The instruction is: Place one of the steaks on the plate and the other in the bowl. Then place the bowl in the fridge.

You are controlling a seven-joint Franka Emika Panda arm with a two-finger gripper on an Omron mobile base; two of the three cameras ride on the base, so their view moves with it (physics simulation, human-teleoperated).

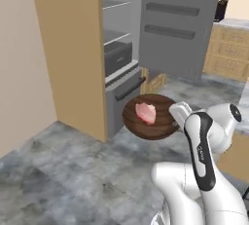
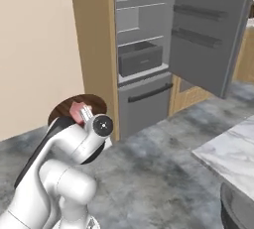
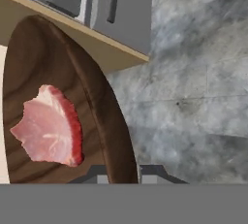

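Note:
A pale pink steak (image 1: 146,113) (image 2: 78,112) (image 3: 48,127) lies in the dark brown bowl (image 1: 156,131) (image 2: 63,109) (image 3: 43,48). My gripper (image 1: 175,120) (image 2: 88,115) (image 3: 121,173) is shut on the bowl's rim and holds it in the air over the floor. The bowl hangs a little in front of the open fridge (image 1: 116,39) (image 2: 141,29) (image 3: 97,5), about level with its lower drawer front. The plate is out of view.
The fridge door (image 1: 180,24) (image 2: 208,29) stands swung open to the right. A dark bin (image 1: 117,56) (image 2: 140,57) sits on a lower shelf. A marble counter (image 2: 233,148) lies at the right. Wood cabinets (image 1: 228,48) stand behind.

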